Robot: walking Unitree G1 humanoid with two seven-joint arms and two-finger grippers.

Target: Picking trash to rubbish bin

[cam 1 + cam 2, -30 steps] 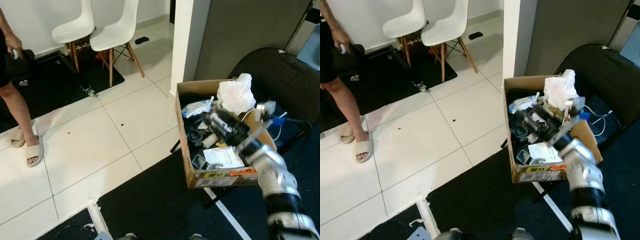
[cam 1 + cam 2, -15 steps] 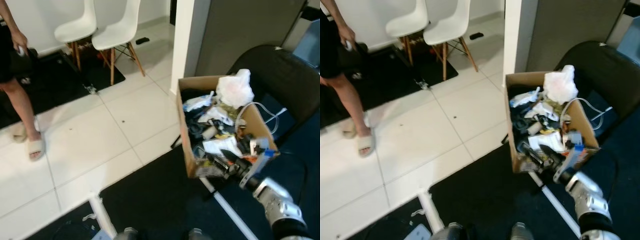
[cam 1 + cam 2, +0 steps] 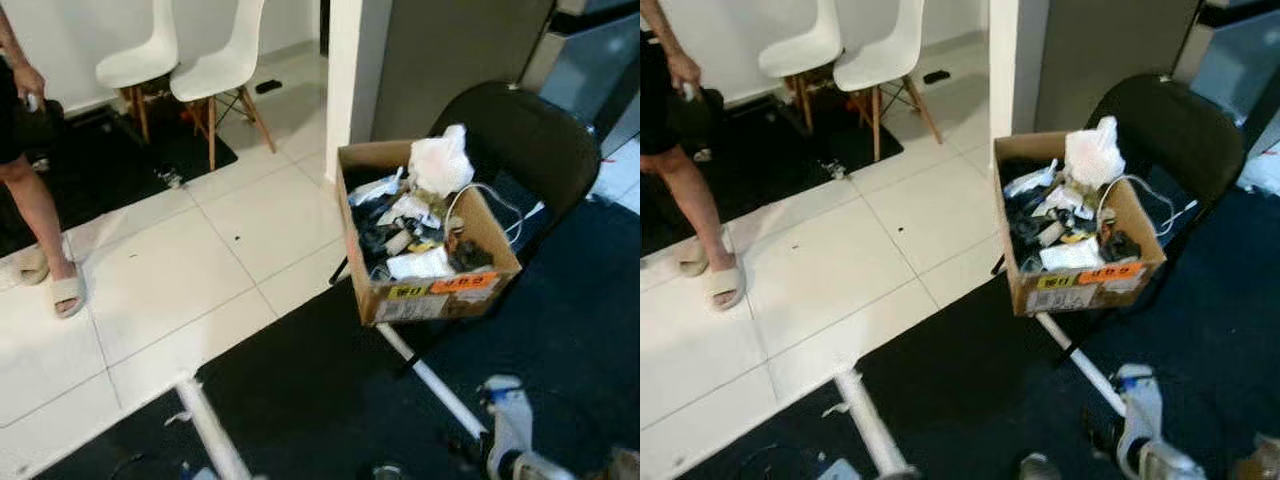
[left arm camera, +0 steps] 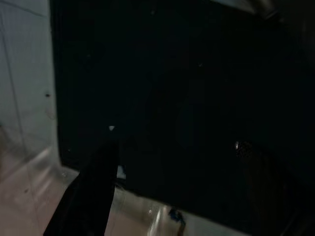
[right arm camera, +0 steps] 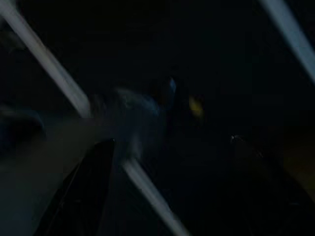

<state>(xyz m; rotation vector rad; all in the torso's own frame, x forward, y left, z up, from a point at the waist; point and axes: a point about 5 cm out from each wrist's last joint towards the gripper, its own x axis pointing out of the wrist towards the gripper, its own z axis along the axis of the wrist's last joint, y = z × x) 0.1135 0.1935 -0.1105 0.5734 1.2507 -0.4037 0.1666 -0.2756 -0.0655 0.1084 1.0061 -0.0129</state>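
My right arm has dropped away from the cardboard box since a second ago and now sits low at the bottom of the frame, over the dark mat. In the left eye view the box stands on a black chair, filled with trash, a white plastic bag at its far end; a person's leg in a sandal stands on the white tiles by two white chairs. In the right eye view the right gripper looks pale and blurred near a white floor bar. The left wrist view is dark; I see one black finger over mat and tile, and cannot tell its grip. In the right wrist view the fingers stand spread apart, released, holding nothing.
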